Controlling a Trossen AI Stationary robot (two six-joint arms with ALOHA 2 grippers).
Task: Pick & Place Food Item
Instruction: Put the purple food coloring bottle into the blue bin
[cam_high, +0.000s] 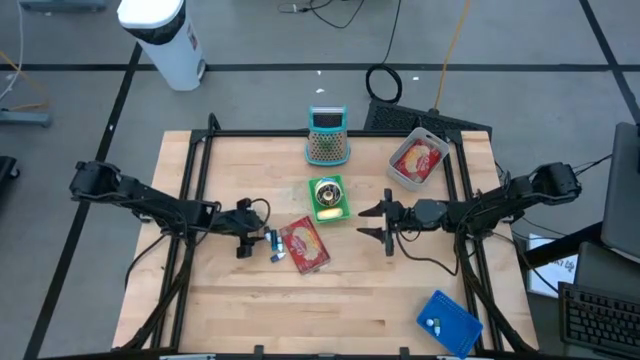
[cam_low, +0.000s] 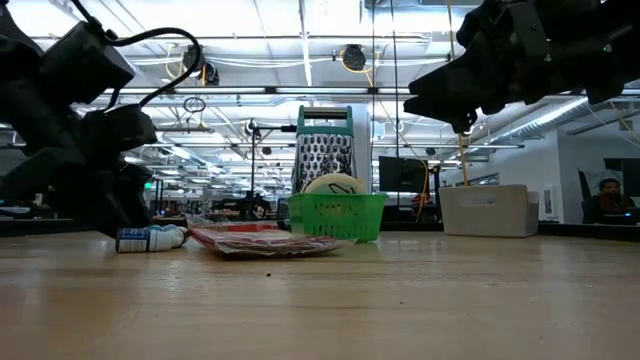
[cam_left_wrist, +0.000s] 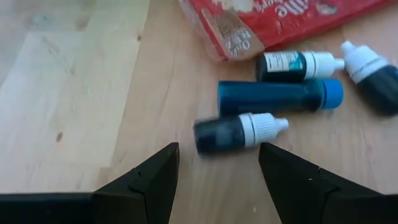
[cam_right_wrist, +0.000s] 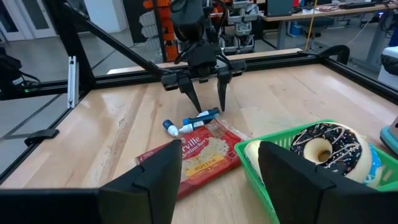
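Wooden tabletop (cam_high: 250, 310), high view: pale plank surface inside a black frame. The left end effector (cam_high: 243, 231) hangs with fingers apart just beside a cluster of small dark dropper bottles (cam_high: 273, 245). A flat red snack packet (cam_high: 304, 246) lies touching that cluster. A green mesh basket (cam_high: 329, 199) with a dark-glazed doughnut sits between the two arms. The right end effector (cam_high: 387, 222), fingers spread and empty, hovers just beside the basket. A teal box grater (cam_high: 326, 136), a grey tray holding a second red packet (cam_high: 418, 160) and a blue box (cam_high: 449, 322) stand farther off.

Low view: basket (cam_low: 336, 216) and red packet (cam_low: 268, 241) rest flat on the surface; one bottle (cam_low: 150, 238) lies on its side beneath the left arm. The right arm is clear of the tabletop.

Left wrist view: the open fingers (cam_left_wrist: 140, 183) bracket a dark bottle with a white cap (cam_left_wrist: 239, 130); a blue-capped tube (cam_left_wrist: 280, 96) and two more bottles lie beyond, against the packet's edge (cam_left_wrist: 236, 31).

Right wrist view: the doughnut (cam_right_wrist: 328, 152) fills only part of the basket (cam_right_wrist: 273, 177) near the spread fingers (cam_right_wrist: 292, 180); the left end effector (cam_right_wrist: 203, 87) stands over the bottles.

Risk: closing here would likely seize a bottle, not food, since the packet lies past the cluster.

Risk: the bottles lie on their sides and may roll if nudged.
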